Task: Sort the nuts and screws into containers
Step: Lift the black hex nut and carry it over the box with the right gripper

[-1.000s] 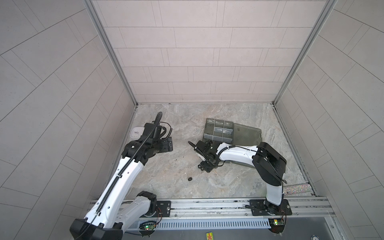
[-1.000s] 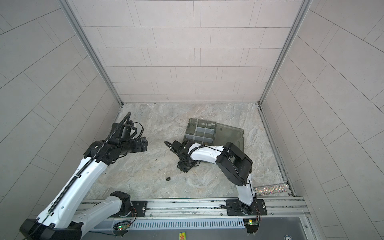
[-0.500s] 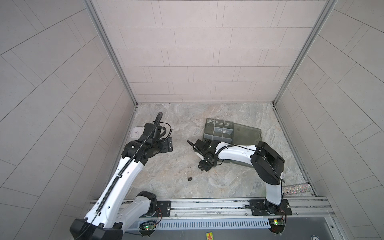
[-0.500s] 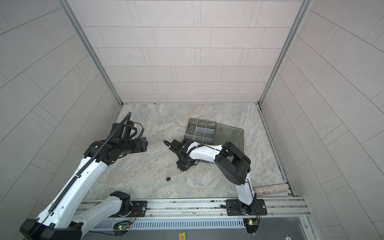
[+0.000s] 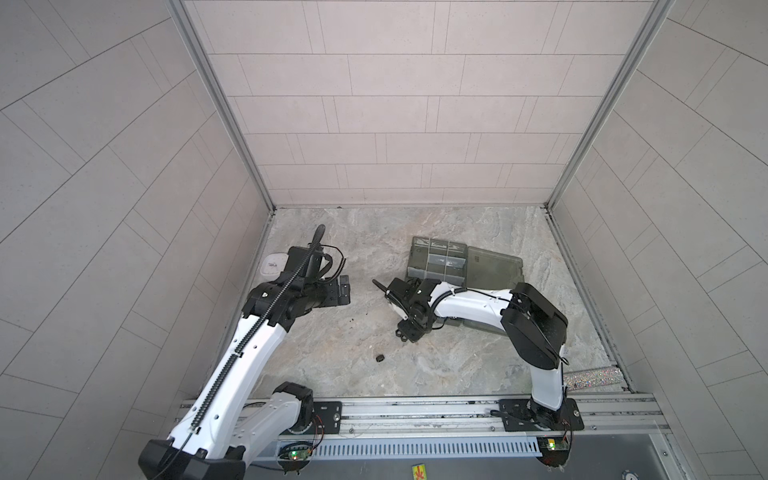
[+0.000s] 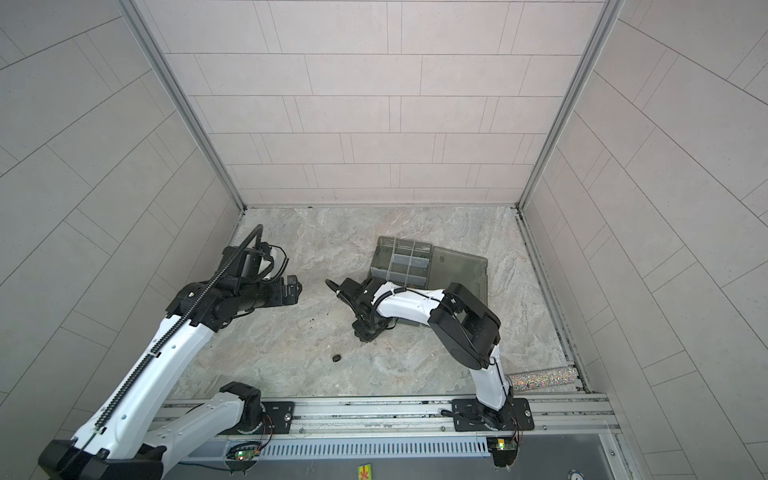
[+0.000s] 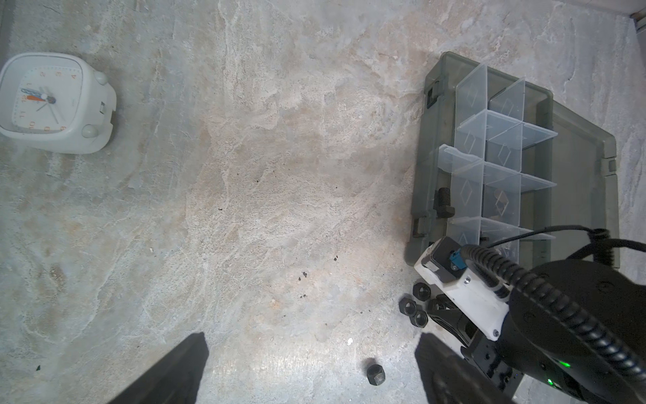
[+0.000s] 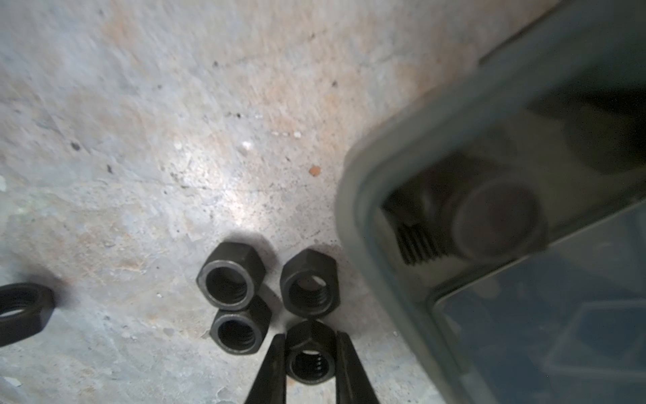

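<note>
In the right wrist view my right gripper (image 8: pixel 310 336) is shut on a black hex nut (image 8: pixel 307 344) lying on the stone floor. Three more nuts (image 8: pixel 229 276) (image 8: pixel 239 328) (image 8: pixel 309 283) sit just beyond it, and another (image 8: pixel 21 311) lies apart. The smoky-grey organizer box (image 5: pixel 440 262) (image 6: pixel 407 262) with its containers stands beside them; a screw (image 8: pixel 419 245) shows through its wall. In both top views the right gripper (image 5: pixel 409 332) (image 6: pixel 363 332) points down at the floor by the box's near corner. My left gripper (image 7: pixel 311 337) (image 5: pixel 344 289) hovers open and empty, a lone black hex piece (image 7: pixel 375 375) (image 5: pixel 380 357) below it.
A white alarm clock (image 7: pixel 52 103) (image 5: pixel 272 268) lies by the left wall. The box's lid (image 5: pixel 494 266) lies open flat to the right. A glittery cylinder (image 5: pixel 594 378) (image 6: pixel 542 379) rests at the front right edge near the rail.
The right gripper's jaws have closed in on the nut and its wrist has shifted slightly left. The left gripper has shifted slightly right.
</note>
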`<state>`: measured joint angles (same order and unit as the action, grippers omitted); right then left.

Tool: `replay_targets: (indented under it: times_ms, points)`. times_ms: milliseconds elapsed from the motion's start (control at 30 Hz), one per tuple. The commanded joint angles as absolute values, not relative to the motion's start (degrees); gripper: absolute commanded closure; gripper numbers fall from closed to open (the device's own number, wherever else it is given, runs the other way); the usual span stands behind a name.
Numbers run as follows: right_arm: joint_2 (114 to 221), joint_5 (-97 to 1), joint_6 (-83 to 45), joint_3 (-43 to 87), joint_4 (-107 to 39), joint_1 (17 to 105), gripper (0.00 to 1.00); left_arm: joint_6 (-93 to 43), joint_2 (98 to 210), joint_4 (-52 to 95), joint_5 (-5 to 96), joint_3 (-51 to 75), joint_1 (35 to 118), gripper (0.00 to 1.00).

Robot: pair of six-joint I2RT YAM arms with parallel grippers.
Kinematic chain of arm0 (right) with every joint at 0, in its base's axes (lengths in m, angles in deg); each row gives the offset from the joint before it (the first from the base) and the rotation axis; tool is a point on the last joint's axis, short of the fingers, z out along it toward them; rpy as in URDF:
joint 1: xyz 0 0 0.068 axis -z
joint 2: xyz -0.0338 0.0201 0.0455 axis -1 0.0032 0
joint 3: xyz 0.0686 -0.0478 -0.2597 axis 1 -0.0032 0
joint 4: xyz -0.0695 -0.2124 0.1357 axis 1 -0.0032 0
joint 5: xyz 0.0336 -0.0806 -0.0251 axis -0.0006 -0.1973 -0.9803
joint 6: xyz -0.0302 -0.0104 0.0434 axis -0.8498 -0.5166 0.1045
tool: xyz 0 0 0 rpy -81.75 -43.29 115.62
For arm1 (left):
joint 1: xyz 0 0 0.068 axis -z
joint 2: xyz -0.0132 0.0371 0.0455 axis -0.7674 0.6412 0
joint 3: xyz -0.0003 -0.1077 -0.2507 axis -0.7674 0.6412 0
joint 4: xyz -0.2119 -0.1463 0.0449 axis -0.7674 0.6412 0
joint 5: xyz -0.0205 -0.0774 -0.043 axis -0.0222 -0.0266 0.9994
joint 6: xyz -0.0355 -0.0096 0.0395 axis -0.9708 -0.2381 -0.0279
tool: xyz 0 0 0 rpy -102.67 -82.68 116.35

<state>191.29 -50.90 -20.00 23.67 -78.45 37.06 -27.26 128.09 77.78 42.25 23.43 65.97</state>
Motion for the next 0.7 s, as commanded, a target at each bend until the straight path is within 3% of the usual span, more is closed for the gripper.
replay_targets:
  times_ms: [0, 333, 667]
  points:
    - [188.7, -51.4, -20.2, 25.5, -82.4, 36.9, 0.82, -26.0, 126.8, 78.0, 45.2, 22.0, 65.7, 0.00]
    - [183.1, -53.2, -19.9, 31.4, -89.8, 38.1, 0.82, -23.8, 124.4, 76.8, 58.7, 21.6, 65.7, 0.00]
    - [183.9, -57.3, -23.0, 37.7, -94.4, 45.9, 0.82, -25.3, 125.2, 66.8, 72.6, 24.0, 65.8, 0.00]
